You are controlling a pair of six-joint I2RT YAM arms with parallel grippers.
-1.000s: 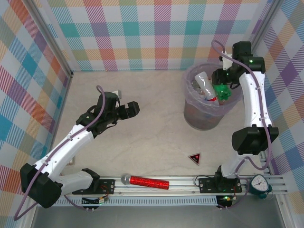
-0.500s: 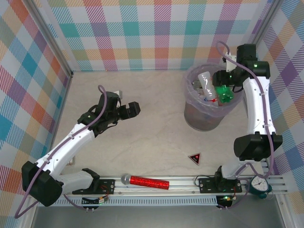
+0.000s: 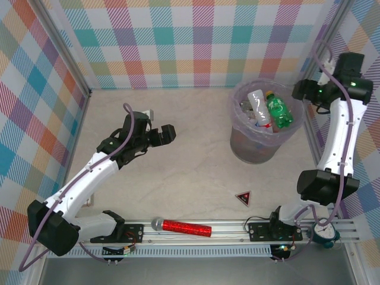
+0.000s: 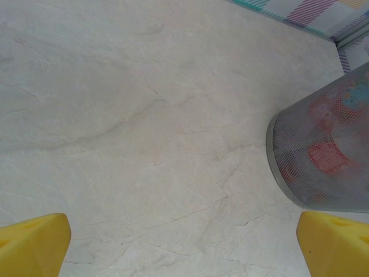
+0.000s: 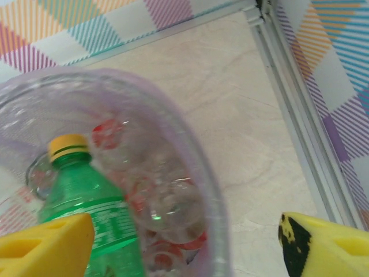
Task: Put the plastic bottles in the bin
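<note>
Looks done, or very nearly. Bottles (image 3: 261,117) piled up inside the bin (image 3: 249,147), at 1 o'clock on the table (image 3: 190,169). On top of the pile, a green bottle (image 3: 278,110), lying just beside a clear bottle (image 3: 259,104). From the right wrist, the same story: green bottle down in the bin, with more clear ones and red labels under it. Out on the table, just a mic (image 3: 181,227) at 6 o'clock and a small triangle (image 3: 243,198) at 5 o'clock, both not for the bin. So probably nothing left to pick up.

Right gripper (image 3: 301,91) at 3 o'clock of the bin, just past the rim. Fingers (image 5: 46,242) spread wide, let go, holding nothing. Green bottle lying below them, not pinched.

Left gripper (image 3: 159,124) at 9 o'clock of the bin, well apart from it. Spread wide too, with only bare table between the fingers. Holding nothing, touching nothing.
</note>
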